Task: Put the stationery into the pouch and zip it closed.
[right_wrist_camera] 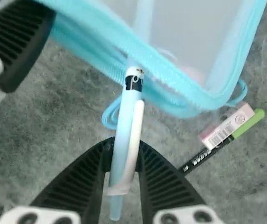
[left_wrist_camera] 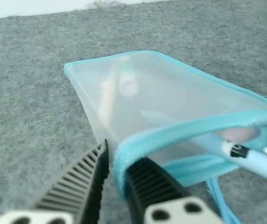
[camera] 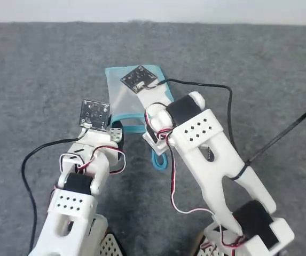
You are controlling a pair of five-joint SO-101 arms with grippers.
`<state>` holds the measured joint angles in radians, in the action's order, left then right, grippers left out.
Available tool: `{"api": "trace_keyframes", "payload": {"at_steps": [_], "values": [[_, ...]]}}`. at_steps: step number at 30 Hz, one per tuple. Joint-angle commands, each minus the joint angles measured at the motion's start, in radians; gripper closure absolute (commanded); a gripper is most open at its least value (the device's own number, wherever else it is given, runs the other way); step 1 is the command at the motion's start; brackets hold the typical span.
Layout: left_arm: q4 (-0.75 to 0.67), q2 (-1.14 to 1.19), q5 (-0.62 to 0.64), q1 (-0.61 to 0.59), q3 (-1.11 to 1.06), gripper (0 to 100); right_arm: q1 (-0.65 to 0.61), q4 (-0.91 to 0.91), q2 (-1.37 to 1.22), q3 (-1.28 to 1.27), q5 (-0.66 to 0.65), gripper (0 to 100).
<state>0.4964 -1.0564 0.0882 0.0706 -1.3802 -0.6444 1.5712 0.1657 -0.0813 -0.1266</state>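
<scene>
Pouch (camera: 122, 100) lies flat on the grey worktop (camera: 35, 64), between the two wrists, translucent with light-blue zip trim

Left jaws: closed on the blue zip edge at one corner of the pouch (left_wrist_camera: 170, 102) mouth, with the trim pinched between the ribbed pads. That edge is lifted, so the mouth gapes

Right jaws: clamped on the light-blue pen (right_wrist_camera: 126, 154), gripping near its back end with the barrel running straight out between the pads. The pen's dark band sits right at the pouch (right_wrist_camera: 194, 42) mouth, with the front of the pen already inside. In the left wrist view the pen (left_wrist_camera: 256, 163) sits just under the raised upper zip edge; can't tell how far in it is

Still outside, on the worktop just beside the pouch's corner: black pencil (right_wrist_camera: 203, 157) with a green end, and a small pink-and-white block (right_wrist_camera: 224, 128) touching it near that end

Blue strap loop (camera: 161, 160) trails out from the mouth side onto the worktop, under the right arm

Faint pale shapes show through the pouch wall; can't tell what they are

Zip is open
</scene>
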Motion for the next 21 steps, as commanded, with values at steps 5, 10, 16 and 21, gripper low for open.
{"api": "trace_keyframes", "payload": {"at_steps": [5,10,16,21], "values": [[-0.008,0.014,0.014,0.006,0.021,99,0.002,0.031,0.160,0.037,-0.003,99.1],[-0.008,0.014,0.014,0.006,0.022,99,0.002,0.024,0.186,-0.009,-0.008,99.1],[-0.025,0.014,0.014,0.012,0.021,99,-0.019,-0.035,0.176,-0.043,-0.020,99.1],[-0.023,0.014,0.012,0.014,0.021,99,-0.022,-0.166,0.059,-0.031,0.049,99.0]]}}
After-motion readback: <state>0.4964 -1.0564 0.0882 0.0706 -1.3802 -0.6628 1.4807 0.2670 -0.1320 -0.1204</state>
